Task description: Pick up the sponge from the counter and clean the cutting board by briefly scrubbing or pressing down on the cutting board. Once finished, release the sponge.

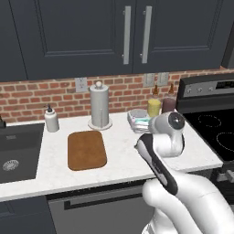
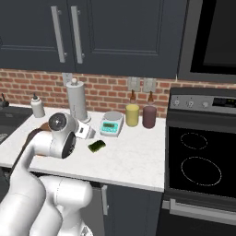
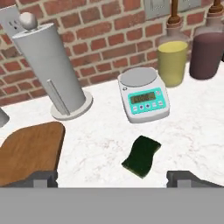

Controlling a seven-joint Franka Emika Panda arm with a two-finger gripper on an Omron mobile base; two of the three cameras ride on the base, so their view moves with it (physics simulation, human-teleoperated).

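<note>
The dark green sponge (image 3: 141, 156) lies flat on the white counter (image 3: 98, 131), in front of a small scale; it also shows as a small dark block, the sponge (image 2: 97, 146), in the right base view. To its left lies the brown wooden cutting board (image 3: 29, 151), seen whole as the cutting board (image 1: 87, 150) in the left base view. My gripper (image 3: 113, 178) hovers above the counter, open, its two dark fingertips (image 3: 43, 178) set wide apart. The sponge sits just ahead of them, right of the middle, untouched.
A paper towel holder (image 3: 50, 70) stands behind the board. A teal-faced scale (image 3: 144, 96), a yellow bottle (image 3: 173, 61) and a dark bottle (image 3: 209, 52) line the brick wall. A soap bottle (image 1: 51, 119) and dark sink (image 1: 16, 151) lie left; a stove (image 2: 203, 161) right.
</note>
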